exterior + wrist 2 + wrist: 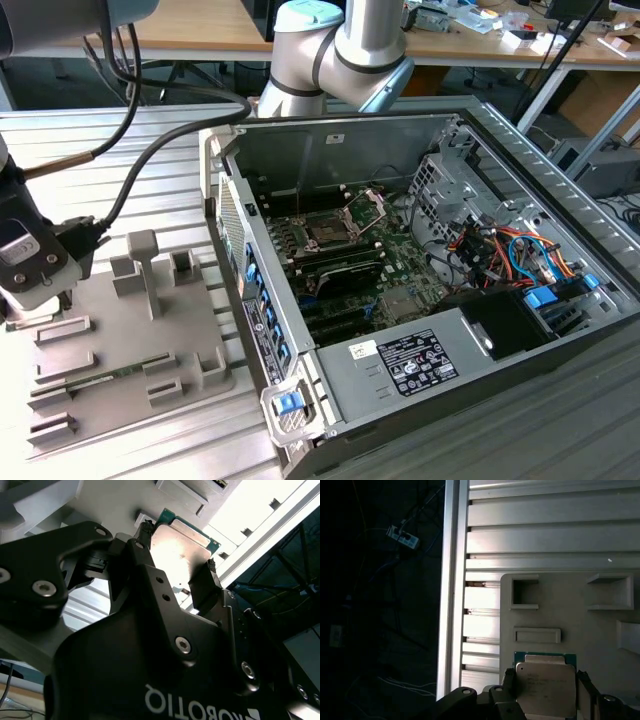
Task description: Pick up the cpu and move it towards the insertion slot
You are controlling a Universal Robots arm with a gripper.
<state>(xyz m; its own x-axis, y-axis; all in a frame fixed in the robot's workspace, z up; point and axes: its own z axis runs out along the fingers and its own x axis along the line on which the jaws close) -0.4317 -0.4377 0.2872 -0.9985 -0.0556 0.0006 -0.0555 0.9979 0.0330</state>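
Note:
The cpu (545, 685), a small square chip with a pale metal top on a green edge, lies flat over the grey plastic tray (560, 607). In both wrist views my gripper (177, 545) has one black finger against each of two opposite sides of the chip, shut on it. The chip is off the tray. In the exterior view the gripper (25, 270) hangs over the tray's (130, 330) left end, at that view's far left. The insertion slot (328, 228), a square socket with its silver frame raised, sits inside the open computer case.
The open computer case (420, 300) fills the exterior view's right, with cables, drive cages and a power supply. A long green memory stick (95, 380) lies in the tray near upright grey posts (145, 265). The arm's base (340, 50) stands behind the case. Ribbed aluminium table underneath.

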